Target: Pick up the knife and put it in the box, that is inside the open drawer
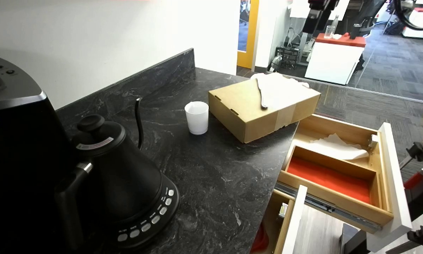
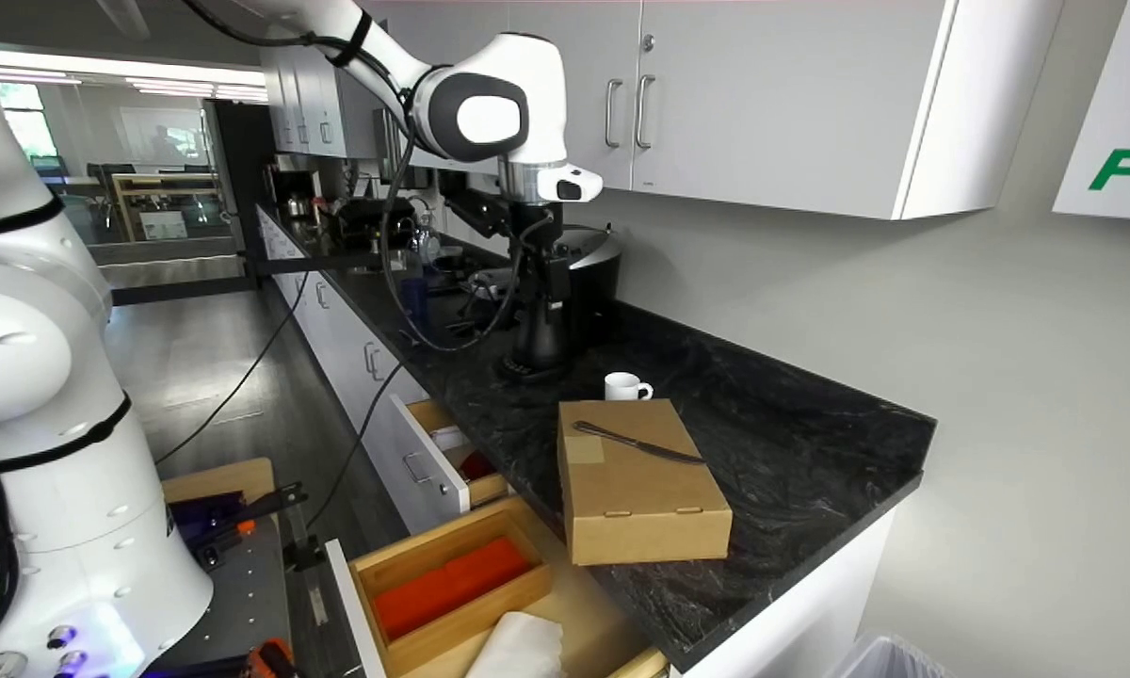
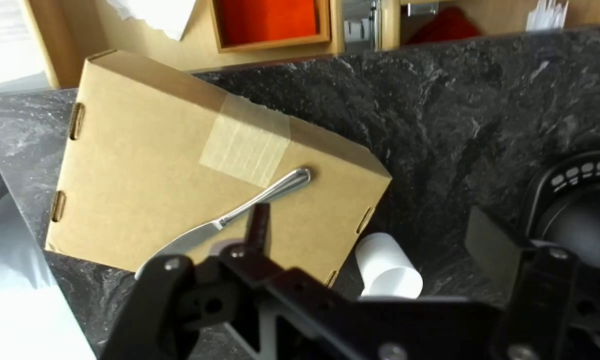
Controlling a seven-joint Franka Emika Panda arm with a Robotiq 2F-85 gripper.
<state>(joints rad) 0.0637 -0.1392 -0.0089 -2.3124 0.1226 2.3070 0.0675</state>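
A slim silver metal knife lies across the top of a brown cardboard box on a black marbled worktop. Black robot fingers, spread wide, hang higher than the cardboard box. Beside and below the cardboard box, an open light-wood drawer contains a rectangular, red-floored wooden tray.

Knife on carton, box in drawer
On the counter, the cup stands between the carton and the kettle.
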